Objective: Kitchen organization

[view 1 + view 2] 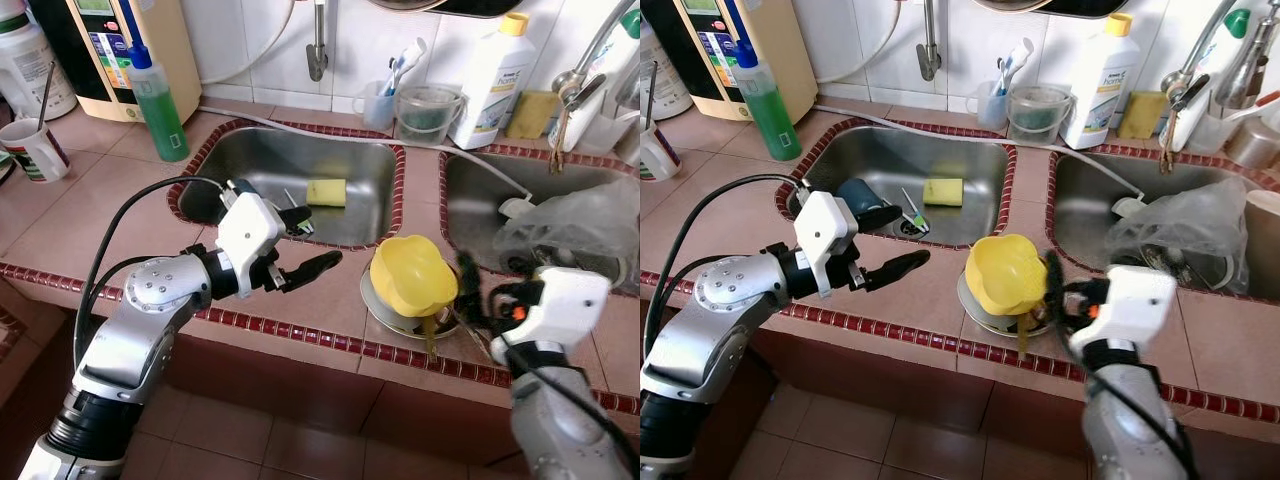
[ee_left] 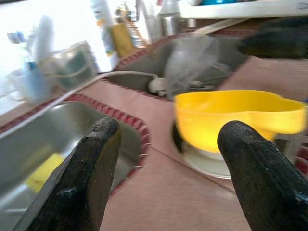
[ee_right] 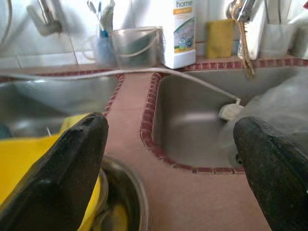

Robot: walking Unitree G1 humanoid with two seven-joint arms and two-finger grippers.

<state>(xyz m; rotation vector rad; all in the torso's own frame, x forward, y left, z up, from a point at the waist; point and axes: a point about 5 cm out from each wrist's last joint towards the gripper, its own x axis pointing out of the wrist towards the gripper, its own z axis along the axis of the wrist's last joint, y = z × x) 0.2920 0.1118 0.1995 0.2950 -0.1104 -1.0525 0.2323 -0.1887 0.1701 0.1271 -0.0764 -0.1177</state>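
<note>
The yellow bowl (image 1: 412, 275) is flanked by two empty grippers — left gripper (image 2: 168, 163) spread wide at nine o'clock, right gripper (image 3: 173, 159) equally wide at three.

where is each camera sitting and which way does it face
Head eyes: look down at the counter; left gripper beside the left sink, right gripper by the yellow bowl.
Left wrist: looks between its open fingers at the bowl.
Right wrist: looks between its open fingers toward the right sink.
All views share the yellow bowl.
</note>
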